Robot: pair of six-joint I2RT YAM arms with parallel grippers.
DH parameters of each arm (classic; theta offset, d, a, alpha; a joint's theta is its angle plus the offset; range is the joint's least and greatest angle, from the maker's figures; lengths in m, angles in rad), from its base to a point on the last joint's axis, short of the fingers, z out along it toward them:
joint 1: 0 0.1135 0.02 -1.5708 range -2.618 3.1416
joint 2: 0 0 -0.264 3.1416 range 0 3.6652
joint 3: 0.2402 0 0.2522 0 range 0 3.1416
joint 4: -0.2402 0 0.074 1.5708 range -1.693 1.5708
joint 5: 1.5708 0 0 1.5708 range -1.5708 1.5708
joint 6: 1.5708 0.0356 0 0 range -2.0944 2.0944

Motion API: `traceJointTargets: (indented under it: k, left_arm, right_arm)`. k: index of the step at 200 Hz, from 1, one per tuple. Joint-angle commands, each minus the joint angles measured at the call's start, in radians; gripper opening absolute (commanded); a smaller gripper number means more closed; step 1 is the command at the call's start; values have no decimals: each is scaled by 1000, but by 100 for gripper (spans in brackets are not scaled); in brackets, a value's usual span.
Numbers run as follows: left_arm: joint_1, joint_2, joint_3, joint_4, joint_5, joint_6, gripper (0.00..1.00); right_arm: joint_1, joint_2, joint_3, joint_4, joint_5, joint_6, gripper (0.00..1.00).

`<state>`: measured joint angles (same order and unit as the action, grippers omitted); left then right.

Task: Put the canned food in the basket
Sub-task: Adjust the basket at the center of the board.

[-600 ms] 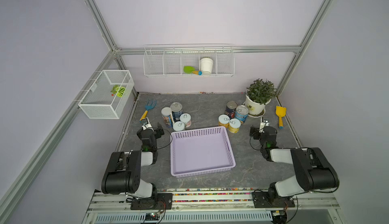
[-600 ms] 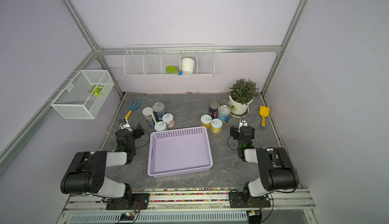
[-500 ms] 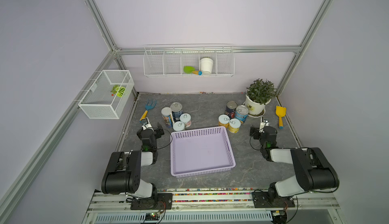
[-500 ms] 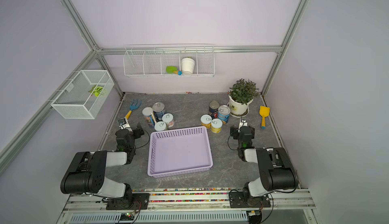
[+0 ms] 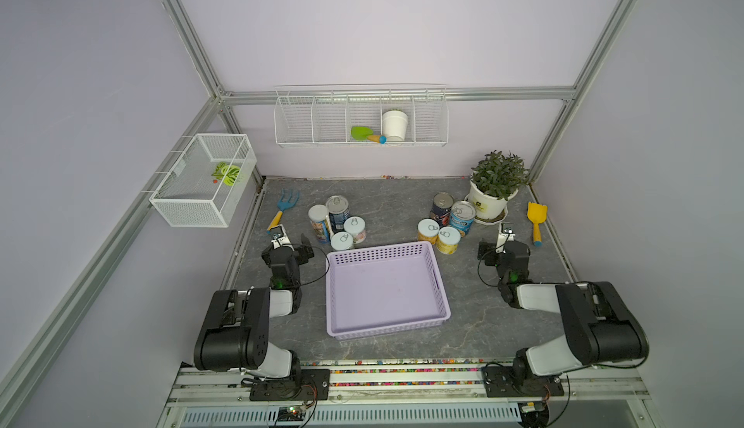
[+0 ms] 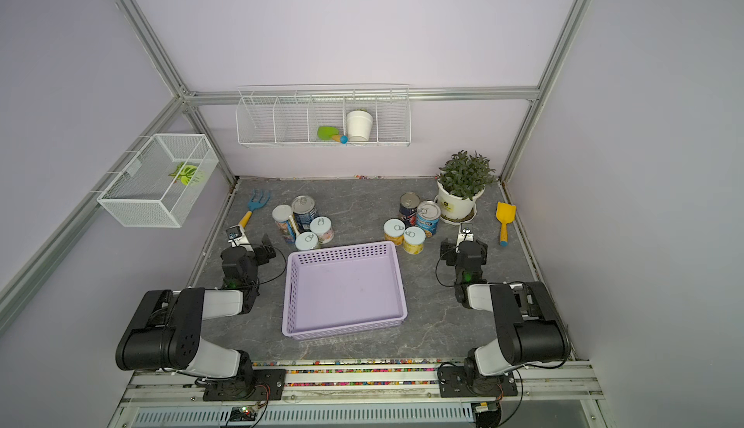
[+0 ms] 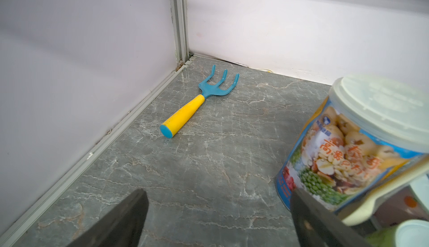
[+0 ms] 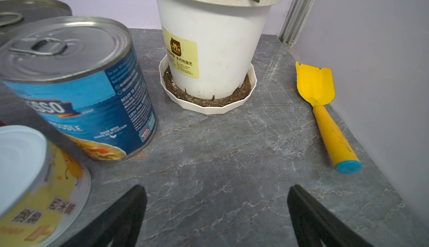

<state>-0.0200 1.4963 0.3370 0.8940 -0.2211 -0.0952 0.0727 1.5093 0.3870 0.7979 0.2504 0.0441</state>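
The lavender basket [image 5: 380, 249] [image 6: 342, 251] lies in the middle of the table with nothing in it. Behind its left corner stand several cans [image 5: 338, 220] [image 6: 304, 220], and several more [image 5: 445, 222] [image 6: 410, 220] behind its right corner. My left gripper [image 5: 290, 241] [image 6: 250, 241] hangs open over the table left of the basket. In the left wrist view its jaws [image 7: 218, 192] are wide apart over bare table, a pale-lidded can [image 7: 348, 155] just beyond one finger. My right gripper [image 5: 494, 245] [image 6: 455, 245] [image 8: 216, 187] is open and holds nothing, with a blue can [image 8: 92, 99] and a yellow can [image 8: 34, 187] beside it.
A potted plant [image 5: 493, 196] [image 8: 209, 48] on a saucer stands at the back right, with a yellow shovel [image 5: 536, 220] [image 8: 325, 118] along the right wall. A blue rake [image 5: 284, 208] [image 7: 197, 101] lies at the back left. White wire baskets [image 5: 201, 180] [image 5: 360, 124] hang on the walls.
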Motion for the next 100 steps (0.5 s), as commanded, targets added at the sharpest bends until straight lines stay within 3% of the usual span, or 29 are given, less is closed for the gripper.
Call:
traceJointTargets:
  k: [1,47,56,66,74,86,100]
  left_arm:
    - [-3,15,22,22,-9,11,100]
    - [2,10,20,23,5,10,100]
    - [1,-8,28,30,34,49,100]
    - [0,-70,105,-182,32,43,100]
    - [0,-103,217,-426,-37,-23,100]
    - [2,-87,399,-746,-163,-139,100]
    - [2,-29,537,-957,-183,-171,100]
  right_arm:
    - [4,16,17,14,23,8,99]
    - [6,13,12,23,23,3,99]
    - [9,-3,-6,69,91,-4,99]
    - [37,-86,26,-50,264,31,99]
    - [39,-174,82,-238,316,67,99]
    - [34,-273,158,-475,418,275,99]
    - [17,-341,207,-659,387,438,99]
